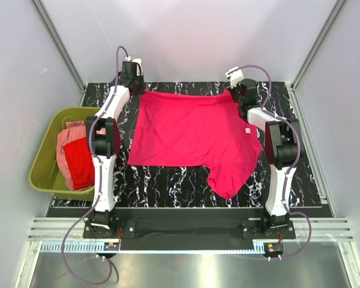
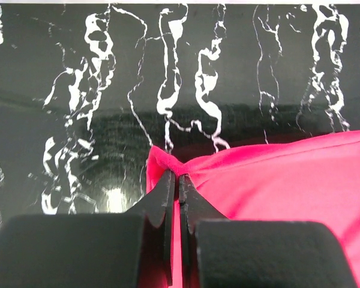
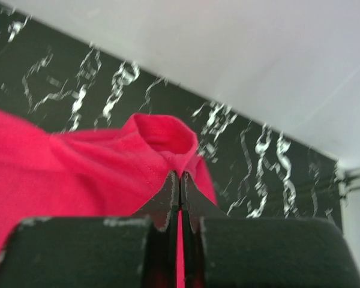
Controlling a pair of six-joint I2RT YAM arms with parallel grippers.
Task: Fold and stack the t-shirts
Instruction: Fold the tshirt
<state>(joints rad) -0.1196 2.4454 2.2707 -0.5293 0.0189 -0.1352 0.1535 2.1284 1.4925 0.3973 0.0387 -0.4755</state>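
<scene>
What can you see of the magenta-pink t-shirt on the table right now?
The magenta-pink t-shirt is plain, soft knit cloth, lying spread and mostly flat on the black marbled table, lightly creased. Its far edge spans both arms: the left gripper is shut on the far-left corner, the right gripper on the far-right corner, each pinching a small bunched fold. One short sleeve trails toward the near right. Nothing else touches it.

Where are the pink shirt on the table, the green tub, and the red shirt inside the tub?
pink shirt (image 1: 192, 129), top view, middle of its body.
green tub (image 1: 45, 153), top view, its left wall.
red shirt (image 1: 79, 163), top view, middle of the visible cloth.
</scene>
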